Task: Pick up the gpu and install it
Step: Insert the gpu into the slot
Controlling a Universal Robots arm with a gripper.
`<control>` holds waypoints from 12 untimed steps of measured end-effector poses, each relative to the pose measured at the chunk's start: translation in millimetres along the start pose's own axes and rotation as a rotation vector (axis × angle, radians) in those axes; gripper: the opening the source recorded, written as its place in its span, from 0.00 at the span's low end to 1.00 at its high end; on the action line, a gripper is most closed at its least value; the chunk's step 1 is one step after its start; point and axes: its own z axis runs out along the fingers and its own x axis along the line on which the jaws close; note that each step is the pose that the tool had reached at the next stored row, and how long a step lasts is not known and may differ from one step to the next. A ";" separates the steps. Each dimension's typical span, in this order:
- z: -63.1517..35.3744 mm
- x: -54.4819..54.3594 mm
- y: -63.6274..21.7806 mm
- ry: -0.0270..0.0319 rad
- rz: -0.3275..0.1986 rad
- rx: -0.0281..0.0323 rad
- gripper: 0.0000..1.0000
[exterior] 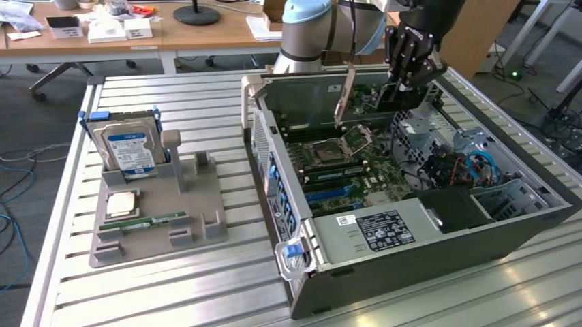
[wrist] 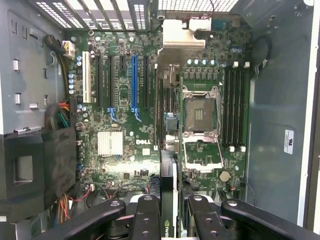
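Observation:
The gpu (exterior: pixel 401 99) is a dark flat card hanging above the far end of the open computer case (exterior: pixel 473 235), and my gripper (exterior: pixel 407 80) is shut on its top edge. Its pale metal end bracket (exterior: pixel 345 95) points down toward the motherboard (exterior: pixel 341 160). In the wrist view the gpu (wrist: pixel 167 150) shows edge-on between my black fingers (wrist: pixel 145 217), with its bracket (wrist: pixel 182 32) at the far end. There the card hovers over the board between the blue expansion slot (wrist: pixel 133 82) and the open processor socket (wrist: pixel 200 115), apart from both.
A grey parts holder (exterior: pixel 195 204) on the slatted table, at the exterior view's left, carries a blue-labelled hard drive (exterior: pixel 127 146), a processor chip (exterior: pixel 123 203) and a memory stick (exterior: pixel 155 221). Inside the case are a power supply (exterior: pixel 382 228), drive cage and cables (exterior: pixel 473 167).

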 end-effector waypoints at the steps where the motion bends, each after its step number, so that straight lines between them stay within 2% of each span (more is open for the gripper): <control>1: 1.2 0.0 0.1 -0.0003 0.000 0.0001 0.26; 12: 4.7 0.1 0.5 -0.0017 0.000 0.0000 0.26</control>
